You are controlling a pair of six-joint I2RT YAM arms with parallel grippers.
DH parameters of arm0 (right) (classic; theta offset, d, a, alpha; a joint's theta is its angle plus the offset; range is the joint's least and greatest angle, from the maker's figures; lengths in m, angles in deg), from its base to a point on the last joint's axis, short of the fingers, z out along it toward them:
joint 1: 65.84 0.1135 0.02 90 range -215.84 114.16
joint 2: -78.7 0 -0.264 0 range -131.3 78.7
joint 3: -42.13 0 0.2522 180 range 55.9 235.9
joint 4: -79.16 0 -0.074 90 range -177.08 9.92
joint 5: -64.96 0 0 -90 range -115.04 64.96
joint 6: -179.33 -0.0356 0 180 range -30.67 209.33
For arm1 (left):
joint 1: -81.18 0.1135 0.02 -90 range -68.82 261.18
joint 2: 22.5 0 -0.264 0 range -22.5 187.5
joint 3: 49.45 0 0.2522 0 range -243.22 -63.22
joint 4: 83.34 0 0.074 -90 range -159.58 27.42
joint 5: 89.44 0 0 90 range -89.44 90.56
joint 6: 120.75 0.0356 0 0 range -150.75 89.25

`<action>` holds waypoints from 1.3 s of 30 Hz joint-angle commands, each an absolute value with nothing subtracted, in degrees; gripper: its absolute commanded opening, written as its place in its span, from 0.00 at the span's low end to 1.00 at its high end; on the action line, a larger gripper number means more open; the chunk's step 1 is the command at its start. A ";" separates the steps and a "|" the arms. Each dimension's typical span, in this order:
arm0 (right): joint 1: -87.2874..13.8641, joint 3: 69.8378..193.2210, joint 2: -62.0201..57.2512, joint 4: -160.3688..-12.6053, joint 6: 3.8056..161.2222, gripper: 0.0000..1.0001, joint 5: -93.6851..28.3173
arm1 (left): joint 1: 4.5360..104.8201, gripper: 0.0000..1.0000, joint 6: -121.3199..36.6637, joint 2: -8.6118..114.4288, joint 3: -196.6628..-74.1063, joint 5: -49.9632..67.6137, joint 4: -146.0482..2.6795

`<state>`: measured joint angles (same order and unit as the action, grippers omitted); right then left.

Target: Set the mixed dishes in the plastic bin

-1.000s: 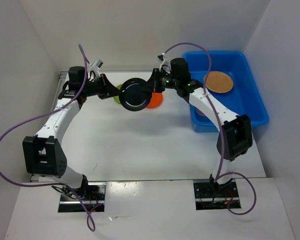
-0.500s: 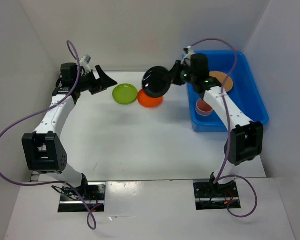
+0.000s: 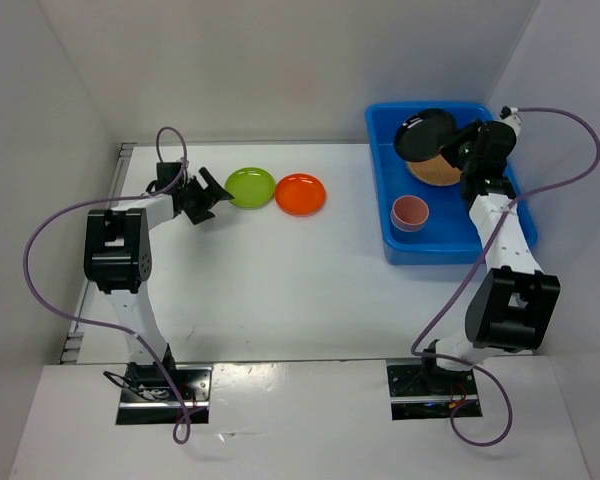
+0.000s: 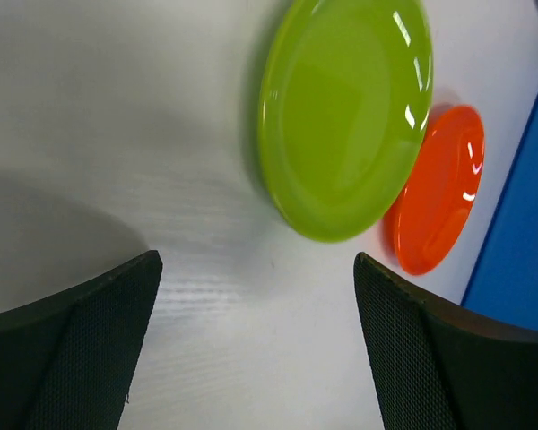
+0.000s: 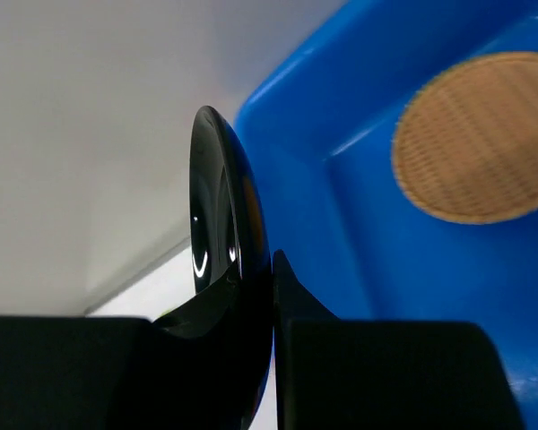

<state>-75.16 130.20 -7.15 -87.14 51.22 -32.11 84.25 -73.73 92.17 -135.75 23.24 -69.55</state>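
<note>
Pinching the black plate (image 3: 424, 134) by its rim, the right claw (image 3: 452, 150) holds it tilted over the plastic bin (image 3: 430, 250), with the woven tray (image 3: 436, 174) just beneath. The left claw (image 3: 208, 193), spread wide, faces the lime green plate (image 3: 250, 187).

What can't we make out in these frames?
- Top view: tray partly covered by the black plate.
- Right wrist: black plate's lower part hidden by the right claw.
- Left wrist: orange plate edge behind the green plate; contact unclear.
</note>
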 commanded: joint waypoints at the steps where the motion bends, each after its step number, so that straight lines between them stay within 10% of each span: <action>1: -77.96 127.80 -7.95 -96.13 45.66 0.00 -25.58 | 84.08 0.94 -76.18 91.85 -137.92 19.64 -75.91; 30: -81.83 137.11 -39.08 -100.97 30.44 0.03 -13.44 | 81.35 0.93 -74.61 99.49 -145.92 18.40 -73.45; 33: -81.83 139.56 -40.13 -99.92 30.97 0.16 -13.44 | 80.83 0.93 -74.61 100.02 -146.53 18.41 -72.84; 37: -82.36 146.58 -44.60 -93.95 32.89 0.69 -17.03 | 80.30 0.93 -73.47 100.55 -147.85 18.41 -71.51; 39: -82.36 148.87 -45.14 -88.62 33.77 0.75 -17.75 | 80.30 0.93 -72.94 100.55 -148.38 18.41 -70.04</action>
<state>-80.84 143.90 -43.69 -94.70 32.05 -15.46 80.88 -75.15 99.50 -145.82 18.19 -71.76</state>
